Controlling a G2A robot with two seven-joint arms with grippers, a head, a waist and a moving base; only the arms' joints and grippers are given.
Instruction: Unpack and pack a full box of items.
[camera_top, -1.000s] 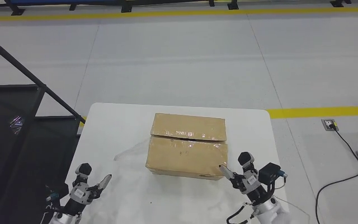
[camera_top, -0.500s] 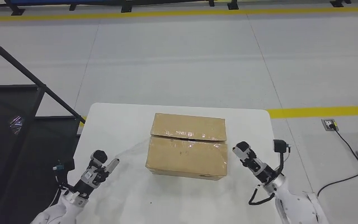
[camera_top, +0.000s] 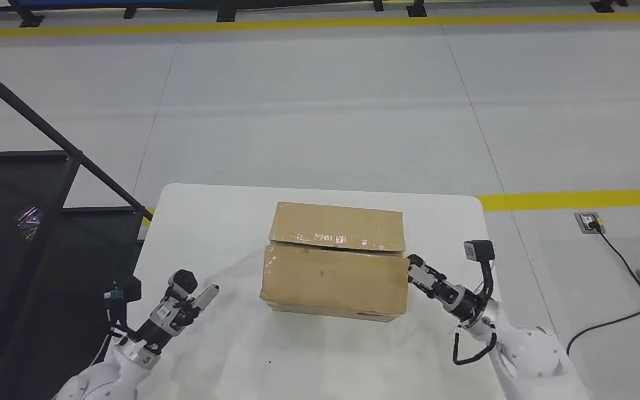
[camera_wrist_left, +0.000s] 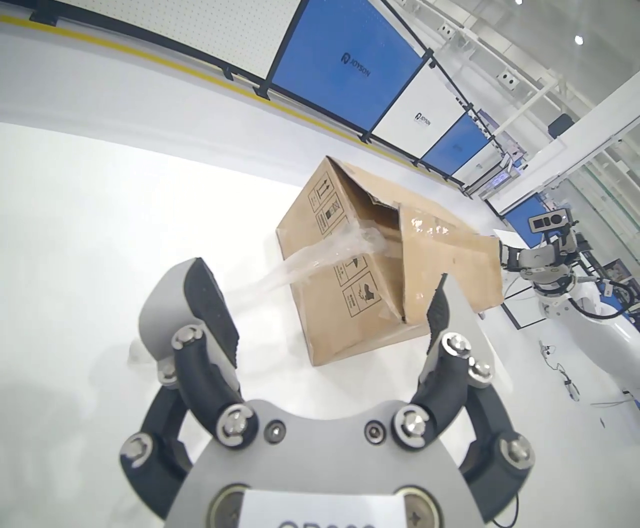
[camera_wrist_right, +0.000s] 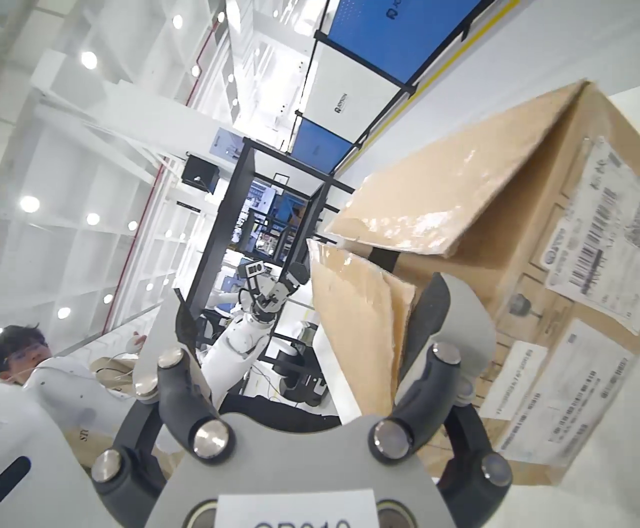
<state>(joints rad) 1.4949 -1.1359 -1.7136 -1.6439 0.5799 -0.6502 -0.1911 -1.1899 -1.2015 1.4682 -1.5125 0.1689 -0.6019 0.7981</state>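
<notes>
Cardboard box (camera_top: 335, 262) is sitting mid-table on the white table (camera_top: 220, 215), with its top flaps partly lifted and shipping labels on its right end. A clear tape strip (camera_wrist_left: 310, 260) is trailing off the box's left end down to the tabletop. Left gripper (camera_top: 197, 288) is hovering over the table's near-left area, fingers spread wide and holding nothing — near the box but apart from it. Right gripper (camera_top: 413, 272) is sitting at the box's right end, fingers spread too — the corner of the near top flap (camera_wrist_right: 360, 320) is lying between them.
</notes>
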